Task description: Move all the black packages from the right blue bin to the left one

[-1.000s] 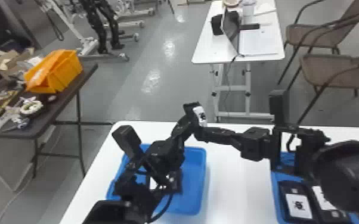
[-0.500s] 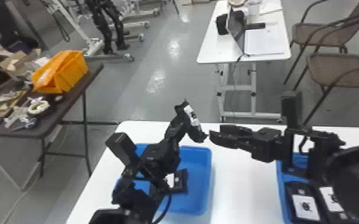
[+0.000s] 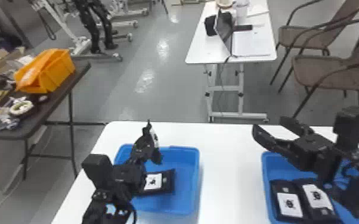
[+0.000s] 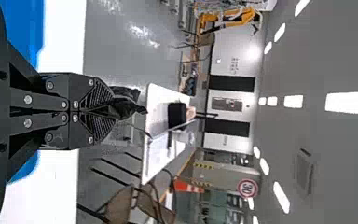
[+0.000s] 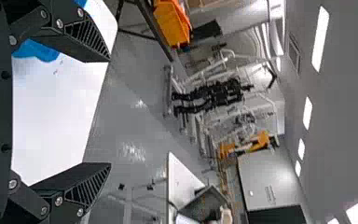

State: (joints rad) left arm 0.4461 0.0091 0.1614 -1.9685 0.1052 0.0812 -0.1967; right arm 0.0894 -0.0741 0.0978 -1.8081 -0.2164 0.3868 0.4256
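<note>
Clear of the held black package (image 3: 155,138), the right gripper (image 3: 269,123) is now drawn back rightward, its jaws released and spread. Clenched on the package are the jaws of the left gripper (image 4: 108,111), above the left blue bin (image 3: 199,169), where another package (image 3: 170,183) is already laid. Two more packages (image 3: 279,186) are seen in the right blue bin (image 3: 264,169) on the counter (image 3: 229,169), so a handover appears completed and the placing step in hand. Next, a lowering and release seems called for. White labels (image 3: 289,205) with dark emblems are borne; as far as can be judged from this blurred view, no writing on them is legible.
</note>
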